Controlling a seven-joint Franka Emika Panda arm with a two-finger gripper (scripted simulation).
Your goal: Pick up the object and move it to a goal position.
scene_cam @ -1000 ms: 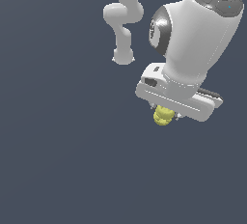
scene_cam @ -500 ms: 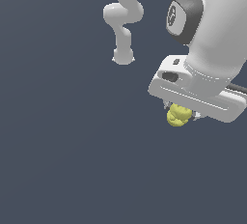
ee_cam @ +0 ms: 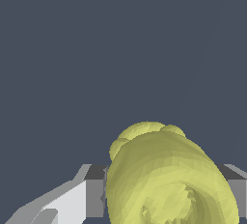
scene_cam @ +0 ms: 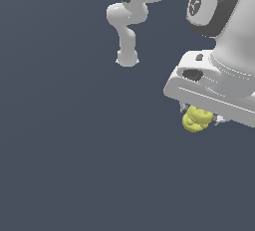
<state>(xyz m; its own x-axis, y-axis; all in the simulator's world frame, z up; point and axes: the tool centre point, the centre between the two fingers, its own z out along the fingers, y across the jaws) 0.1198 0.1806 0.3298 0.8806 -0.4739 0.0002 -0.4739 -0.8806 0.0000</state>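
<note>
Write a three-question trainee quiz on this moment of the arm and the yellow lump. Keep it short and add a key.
1. True or false: the yellow lump sits between the fingers of the claw.
2. In the exterior view, where is the claw?
A. near the middle
B. at the right edge
C. in the lower left corner
3. Fill in: in the wrist view, a grey finger pad shows on each side of the ______.

Key:
1. True. The wrist view shows the lump filling the gap between the pads.
2. B.
3. Lump.
</note>
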